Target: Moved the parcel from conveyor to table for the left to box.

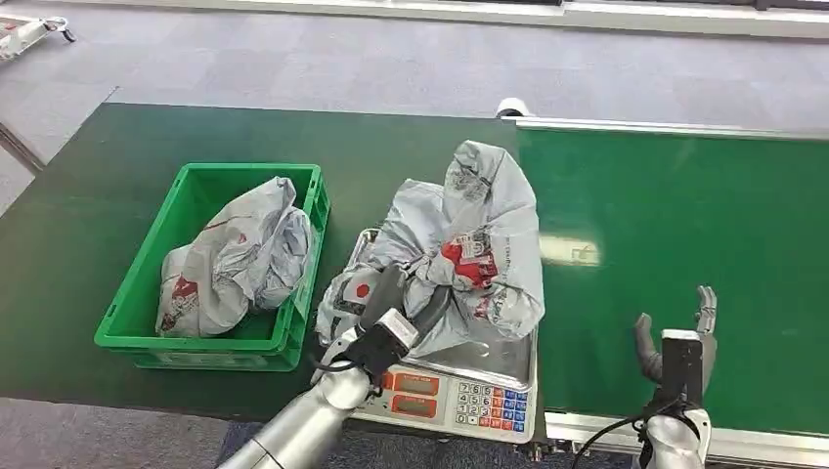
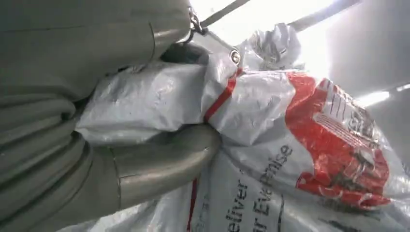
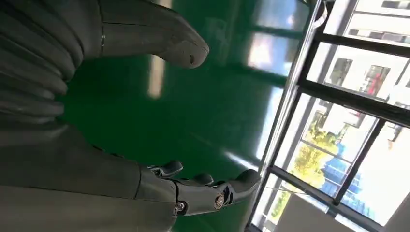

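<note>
My left hand (image 1: pixel 383 327) is closed on the near, lower part of the crumpled grey plastic parcel with red print (image 1: pixel 459 244). In the left wrist view my thick grey thumb (image 2: pixel 164 162) presses into a fold of the parcel (image 2: pixel 290 145), and the film is bunched between thumb and fingers. The parcel lies on the steel plate of the silver weighing scale with a keypad (image 1: pixel 459 396), which stands at the near edge of the dark green table (image 1: pixel 88 244). Its long axis runs from near-left to far-right: the low end is at my hand, and the far end stands up as a tall peak, leaning toward the conveyor. The red label faces up and toward me.

My right hand (image 1: pixel 676 342) hovers over the near part of the bright green conveyor belt (image 1: pixel 675 215), its fingers (image 3: pixel 212 191) spread apart from the thumb, holding nothing.

Left of the scale, just beside it, stands the green plastic crate (image 1: pixel 147 303). A second crumpled grey parcel (image 1: pixel 235 259) lies in it already. The crate's right wall is between the scale and the inside of the crate. Farther away is grey floor (image 1: pixel 293 59).
</note>
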You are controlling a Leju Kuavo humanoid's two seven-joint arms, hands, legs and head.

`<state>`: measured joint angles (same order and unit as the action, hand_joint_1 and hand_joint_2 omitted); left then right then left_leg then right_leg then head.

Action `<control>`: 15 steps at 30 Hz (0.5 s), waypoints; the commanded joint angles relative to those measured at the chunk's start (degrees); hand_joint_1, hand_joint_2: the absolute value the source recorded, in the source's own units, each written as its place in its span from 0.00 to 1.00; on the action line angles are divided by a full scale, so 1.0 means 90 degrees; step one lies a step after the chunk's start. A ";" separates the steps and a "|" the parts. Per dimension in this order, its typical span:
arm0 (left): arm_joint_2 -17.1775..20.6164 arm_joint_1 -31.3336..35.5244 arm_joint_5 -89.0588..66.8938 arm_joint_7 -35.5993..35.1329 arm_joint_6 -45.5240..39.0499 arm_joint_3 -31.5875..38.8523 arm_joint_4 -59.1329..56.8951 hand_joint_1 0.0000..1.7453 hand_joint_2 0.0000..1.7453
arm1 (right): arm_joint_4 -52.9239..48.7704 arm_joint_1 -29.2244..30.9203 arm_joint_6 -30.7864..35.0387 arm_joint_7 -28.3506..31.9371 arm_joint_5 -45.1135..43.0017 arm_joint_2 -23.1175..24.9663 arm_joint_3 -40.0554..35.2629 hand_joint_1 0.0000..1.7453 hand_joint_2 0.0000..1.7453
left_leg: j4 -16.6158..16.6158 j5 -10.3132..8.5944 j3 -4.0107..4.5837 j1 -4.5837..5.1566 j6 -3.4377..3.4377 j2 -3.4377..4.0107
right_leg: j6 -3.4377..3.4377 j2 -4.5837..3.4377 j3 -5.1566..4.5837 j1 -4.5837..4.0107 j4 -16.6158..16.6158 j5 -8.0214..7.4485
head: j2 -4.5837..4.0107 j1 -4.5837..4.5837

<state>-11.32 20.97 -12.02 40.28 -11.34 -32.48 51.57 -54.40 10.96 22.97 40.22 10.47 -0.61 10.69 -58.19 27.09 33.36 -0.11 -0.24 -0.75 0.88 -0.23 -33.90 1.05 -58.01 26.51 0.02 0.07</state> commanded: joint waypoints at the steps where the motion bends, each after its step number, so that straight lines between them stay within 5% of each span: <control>1: 0.0617 -0.0429 0.0427 -0.0031 -0.0487 -0.0273 0.1933 1.00 1.00 | 0.0140 0.0027 0.0061 -0.0024 -0.0062 -0.0029 0.0166 0.00 1.00 | 0.0004 0.0000 -0.0004 -0.0004 -0.0001 0.0017 | -0.0006 -0.0009 0.0003 -0.0005 0.0009 -0.0005 | 0.0000 0.0000; 8: 0.1155 -0.0637 0.0109 -0.0031 -0.1675 -0.0534 0.4422 1.00 1.00 | -0.0014 0.0099 0.0194 -0.0024 -0.0306 -0.0076 0.0013 0.00 1.00 | -0.0003 0.0003 0.0004 -0.0004 -0.0005 0.0020 | -0.0009 -0.0011 -0.0009 -0.0005 -0.0002 -0.0001 | 0.0000 0.0000; 10: 0.1284 -0.0688 0.0600 -0.0031 -0.1091 -0.0309 0.5163 1.00 1.00 | -0.0040 0.0118 0.0188 -0.0024 -0.0362 -0.0097 -0.0026 0.00 1.00 | -0.0007 0.0004 0.0008 -0.0006 -0.0004 0.0021 | -0.0009 -0.0012 -0.0013 -0.0008 -0.0005 -0.0001 | 0.0000 0.0000; 15: 0.1533 -0.0991 0.0678 -0.0031 -0.1901 0.0093 0.6612 1.00 1.00 | -0.0233 -0.0066 0.0159 -0.0024 -0.0392 -0.0079 -0.0034 0.00 1.00 | 0.0001 0.0003 0.0002 -0.0005 -0.0003 0.0023 | -0.0008 -0.0015 -0.0007 -0.0005 0.0000 -0.0002 | 0.0000 0.0002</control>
<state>-4.02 14.72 -8.24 40.30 -23.75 -33.22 90.38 -55.32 10.38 24.59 40.22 7.48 -0.92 10.69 -58.18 27.09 33.38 -0.14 -0.25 -0.72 0.87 -0.25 -33.92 1.03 -58.02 26.51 0.02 0.09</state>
